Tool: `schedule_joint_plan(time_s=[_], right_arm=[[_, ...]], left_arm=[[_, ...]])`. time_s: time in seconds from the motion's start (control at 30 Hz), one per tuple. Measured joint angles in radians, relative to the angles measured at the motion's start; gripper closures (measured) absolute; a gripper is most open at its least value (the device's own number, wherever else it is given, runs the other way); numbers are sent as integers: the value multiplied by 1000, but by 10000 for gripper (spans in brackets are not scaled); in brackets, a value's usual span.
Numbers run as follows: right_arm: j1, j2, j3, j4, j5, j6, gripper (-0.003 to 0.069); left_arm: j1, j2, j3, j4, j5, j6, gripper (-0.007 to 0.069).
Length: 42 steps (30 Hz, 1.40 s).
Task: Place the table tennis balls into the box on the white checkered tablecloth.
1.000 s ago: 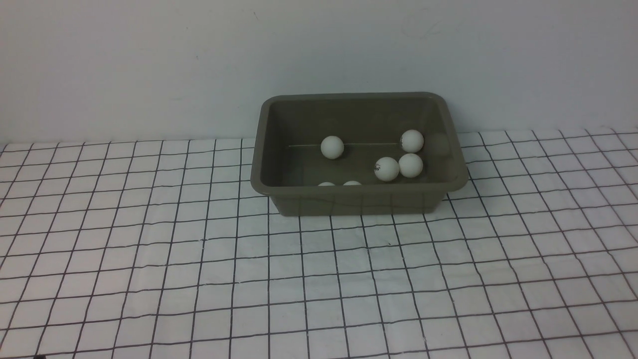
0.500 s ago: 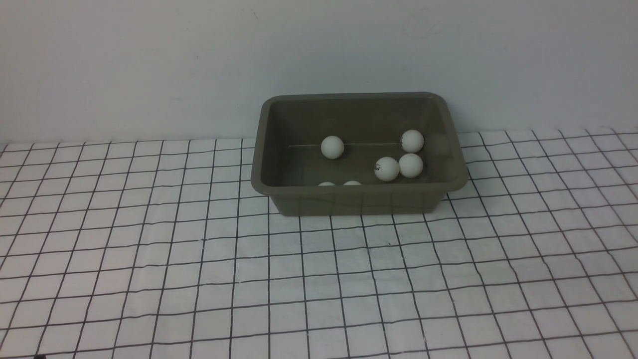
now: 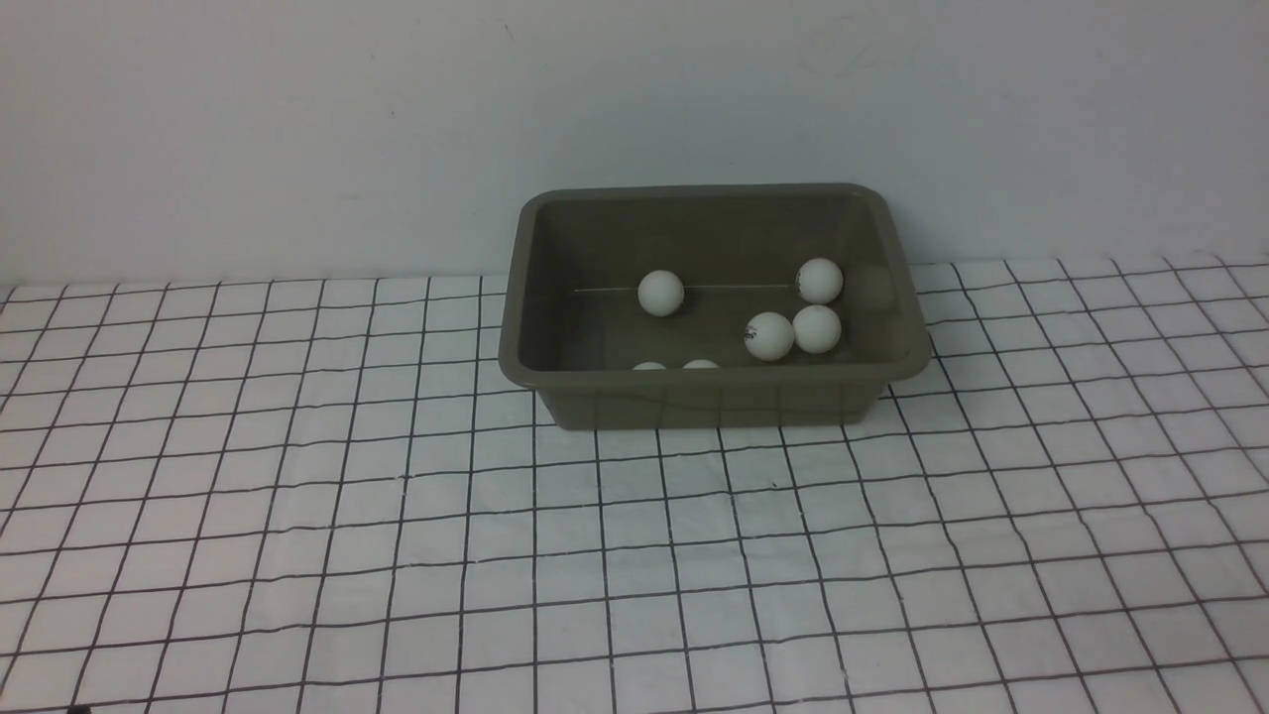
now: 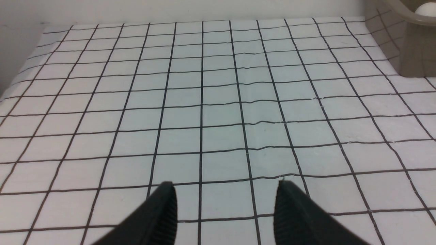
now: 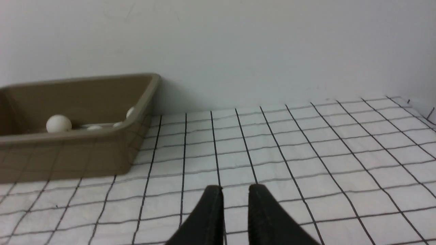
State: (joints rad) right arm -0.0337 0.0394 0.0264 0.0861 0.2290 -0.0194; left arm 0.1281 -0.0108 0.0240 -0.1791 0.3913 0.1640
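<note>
Six white balls (image 3: pixel 769 335) lie inside the olive box (image 3: pixel 714 397) on the checkered cloth (image 3: pixel 634 555), so the job looks finished, and both claws hang empty over bare cloth, the left gripper (image 4: pixel 224 200) spread, the right gripper (image 5: pixel 235 200) nearly pressed together.

You've got the box (image 3: pixel 714 397), an olive-grey plastic tub with rounded corners and a flared rim, sitting upright and open-topped on the white checkered tablecloth (image 3: pixel 297 516), far side, close to the wall. All six table tennis balls (image 3: pixel 769 335) you can see are inside it: one alone left of centre on the floor, three clustered toward the right with two of them touching, and two more just peeking over the near wall. The cloth is slightly wrinkled, with a thin black grid.
</note>
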Motion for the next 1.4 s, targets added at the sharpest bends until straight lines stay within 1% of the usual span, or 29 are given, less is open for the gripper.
schedule_joint_plan(time_s=[0.27,1.4], right_arm=[[0,-2,2,-38,118,0,561],[0,-51,-2,-86,145,-27,561]], left_arm=[[0,0,0,0,0,0,272],[0,0,0,0,0,0,272]])
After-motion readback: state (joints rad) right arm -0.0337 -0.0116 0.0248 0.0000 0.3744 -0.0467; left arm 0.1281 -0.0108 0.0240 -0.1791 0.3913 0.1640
